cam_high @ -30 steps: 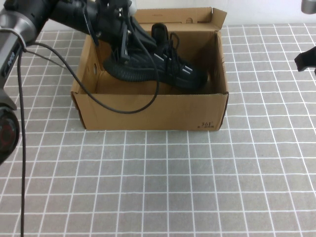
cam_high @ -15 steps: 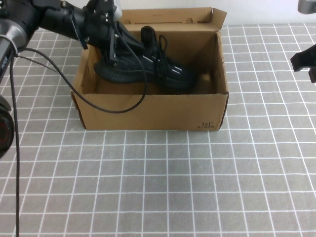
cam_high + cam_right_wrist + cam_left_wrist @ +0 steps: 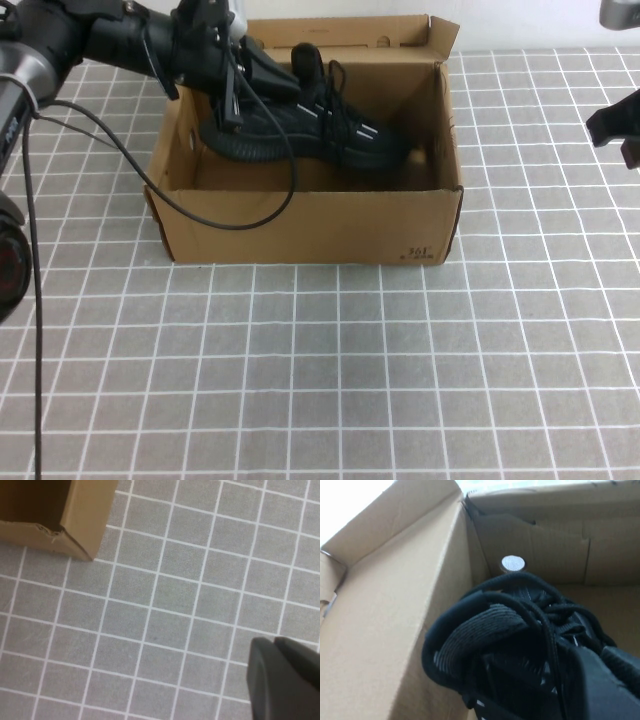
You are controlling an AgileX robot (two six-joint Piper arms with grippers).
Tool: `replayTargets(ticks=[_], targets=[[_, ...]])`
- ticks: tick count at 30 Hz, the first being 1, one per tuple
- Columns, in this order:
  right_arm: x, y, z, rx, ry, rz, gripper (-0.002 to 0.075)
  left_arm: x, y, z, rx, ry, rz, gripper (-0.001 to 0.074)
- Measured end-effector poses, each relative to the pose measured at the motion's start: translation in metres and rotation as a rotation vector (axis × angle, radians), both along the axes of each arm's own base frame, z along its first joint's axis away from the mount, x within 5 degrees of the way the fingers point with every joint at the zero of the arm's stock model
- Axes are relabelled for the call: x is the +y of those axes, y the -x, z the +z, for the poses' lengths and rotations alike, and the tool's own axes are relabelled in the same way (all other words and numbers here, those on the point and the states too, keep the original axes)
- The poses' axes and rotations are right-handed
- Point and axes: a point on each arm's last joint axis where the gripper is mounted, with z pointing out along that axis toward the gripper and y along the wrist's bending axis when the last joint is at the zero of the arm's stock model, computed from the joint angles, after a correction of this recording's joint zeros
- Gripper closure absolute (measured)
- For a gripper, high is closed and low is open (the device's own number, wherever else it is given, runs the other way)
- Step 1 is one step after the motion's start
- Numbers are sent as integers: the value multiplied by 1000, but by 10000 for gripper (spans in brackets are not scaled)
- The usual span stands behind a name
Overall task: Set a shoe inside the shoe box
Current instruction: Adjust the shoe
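- High view: the left hand (image 3: 243, 88) is clamped on the collar of the shoe (image 3: 320, 128), which hangs tilted inside the shoe box (image 3: 300, 225), toe low near the right wall.
- Lower until the sole rests flat on the box floor, clear of the walls, before releasing.
- Right hand (image 3: 620, 125), fingers together, is parked over the bench (image 3: 400, 380), well apart.
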Motion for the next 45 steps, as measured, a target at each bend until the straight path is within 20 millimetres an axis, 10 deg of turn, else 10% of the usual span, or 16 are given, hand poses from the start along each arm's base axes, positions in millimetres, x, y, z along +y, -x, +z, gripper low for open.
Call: replayTargets(ticks=[16,25,38,45], targets=[[1,0,0,1,-3,9,742,2,-8,-23,66,-30,48,696],[4,1,0,8,-24,44,742,7,-9,-26,174,-51,145,321],[6,0,1,-3,-49,46,742,14,24,76,632,210,663,232],[6,0,1,-7,-54,46,742,-22,39,68,611,-4,944,249]])
